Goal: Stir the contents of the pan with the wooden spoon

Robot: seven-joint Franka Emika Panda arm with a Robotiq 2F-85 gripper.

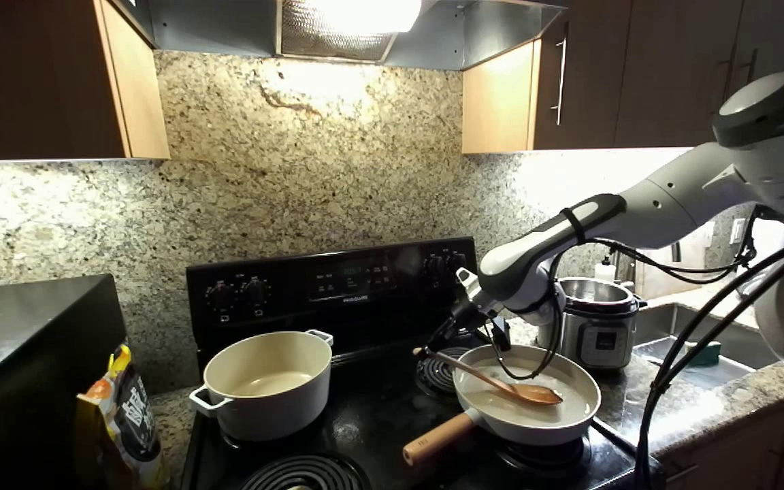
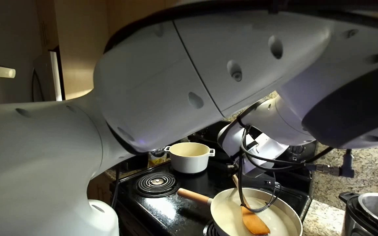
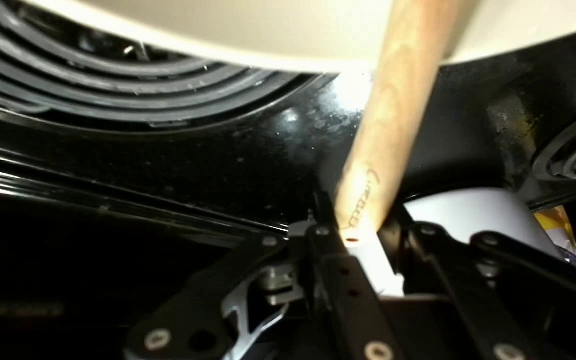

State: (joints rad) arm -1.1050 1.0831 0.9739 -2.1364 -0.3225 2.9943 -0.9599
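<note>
The cream-white pan [image 1: 535,435] rests on a burner at the front right of the stove, its thick pale handle [image 1: 438,439] pointing toward the front left. A pale, smooth layer, the contents [image 2: 279,223], covers its bottom. The reddish-brown wooden spoon [image 1: 533,393] leans across the pan's rim, bowl down in the contents. Beyond the rim, my gripper [image 1: 427,350] is shut on the upper end of its handle. In the wrist view, the handle [image 3: 400,110] runs from between the fingers of my gripper [image 3: 361,215] up over the pan. A cable loop hangs in front of part of the spoon.
A cream two-handled pot [image 1: 273,401] stands on the stove's back left. A steel pot [image 1: 599,333] sits on the counter beyond the pan. Bare coil burners [image 2: 156,184] flank them. A yellow-and-black bag [image 1: 135,429] stands left of the stove; the control panel [image 1: 358,282] rises behind.
</note>
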